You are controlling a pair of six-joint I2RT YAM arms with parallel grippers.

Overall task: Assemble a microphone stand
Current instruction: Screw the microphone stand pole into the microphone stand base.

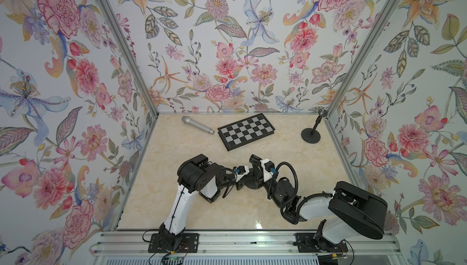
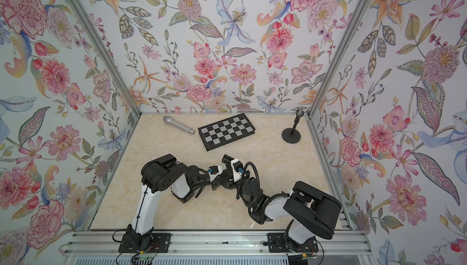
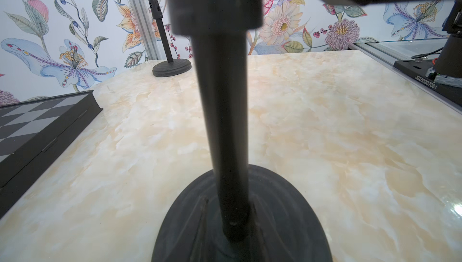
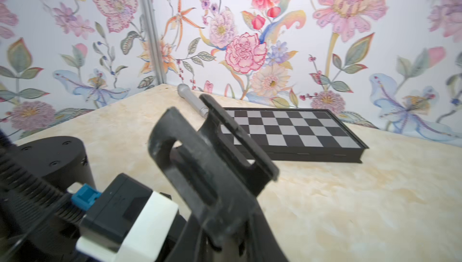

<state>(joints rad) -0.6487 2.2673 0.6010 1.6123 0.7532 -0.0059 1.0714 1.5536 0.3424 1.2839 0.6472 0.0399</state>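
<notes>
**Two robot arms hold a microphone stand (image 3: 222, 123) mid-table**

The black stand rises upright from the cream marble table (image 1: 177, 175): a round, worn base (image 3: 287, 223), a slim pole (image 3: 225, 173) widening into a thicker collar (image 3: 215, 3), and a scuffed U-shaped clip (image 4: 212, 173) on top. The left gripper (image 1: 243, 179) clamps the pole; the right gripper (image 1: 256, 165) is closed on the clip.

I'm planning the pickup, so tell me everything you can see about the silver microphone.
The silver microphone lies flat on the marble-look tabletop near the back left corner. It has a metallic-looking grey body, a rounded head toward the corner, and a narrower tail pointing at the chessboard, close beside it; contact there is unclear. Nothing grips it.
</notes>
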